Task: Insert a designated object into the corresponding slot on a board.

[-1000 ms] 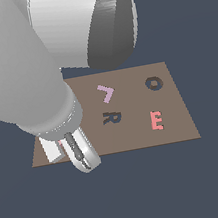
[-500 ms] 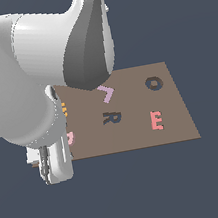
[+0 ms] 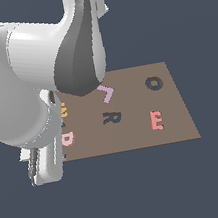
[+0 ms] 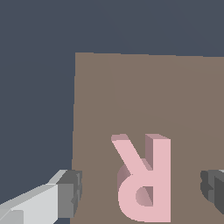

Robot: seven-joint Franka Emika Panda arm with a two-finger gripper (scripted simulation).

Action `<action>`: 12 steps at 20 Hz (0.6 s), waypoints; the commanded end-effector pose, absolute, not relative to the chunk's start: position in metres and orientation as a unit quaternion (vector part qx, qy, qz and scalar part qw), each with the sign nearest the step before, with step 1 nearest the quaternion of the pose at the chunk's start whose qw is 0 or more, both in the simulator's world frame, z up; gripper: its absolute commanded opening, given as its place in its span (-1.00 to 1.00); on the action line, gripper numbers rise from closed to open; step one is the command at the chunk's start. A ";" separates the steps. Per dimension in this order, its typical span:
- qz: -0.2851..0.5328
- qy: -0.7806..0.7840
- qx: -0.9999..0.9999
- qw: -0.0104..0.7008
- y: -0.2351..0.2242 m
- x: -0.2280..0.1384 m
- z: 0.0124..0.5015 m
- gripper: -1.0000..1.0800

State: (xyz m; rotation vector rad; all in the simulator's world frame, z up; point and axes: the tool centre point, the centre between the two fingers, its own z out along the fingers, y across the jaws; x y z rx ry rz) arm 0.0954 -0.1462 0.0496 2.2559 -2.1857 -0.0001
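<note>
The light-pink R (image 4: 146, 181) lies flat on the brown board (image 4: 153, 96), close to one of its corners. My gripper (image 4: 142, 192) is open above it. One grey finger (image 4: 65, 194) shows on one side of the letter and the other finger (image 4: 213, 188) on the opposite side, both apart from it. In the exterior view my hand (image 3: 42, 166) hangs over the board's near corner on that view's left, and the arm hides part of the pink R (image 3: 67, 138). The dark R-shaped slot (image 3: 111, 116) lies near the middle of the board (image 3: 179, 124).
A salmon-pink E (image 3: 156, 120), a lavender letter (image 3: 106, 94) and an orange W (image 3: 63, 111) also lie on the board. A dark O recess (image 3: 153, 83) is at its far side on the exterior view's right. My bulky arm covers that view's left.
My hand has swung toward the exterior view's left and now hangs over the board's near-left corner above the pink R. The arm has turned. The letters have not moved.
</note>
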 end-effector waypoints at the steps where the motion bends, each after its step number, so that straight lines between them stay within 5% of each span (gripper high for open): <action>1: 0.000 -0.698 0.716 0.000 -0.147 0.095 0.049 0.92; 12: 0.000 -0.695 0.719 0.000 -0.146 0.095 0.034 0.92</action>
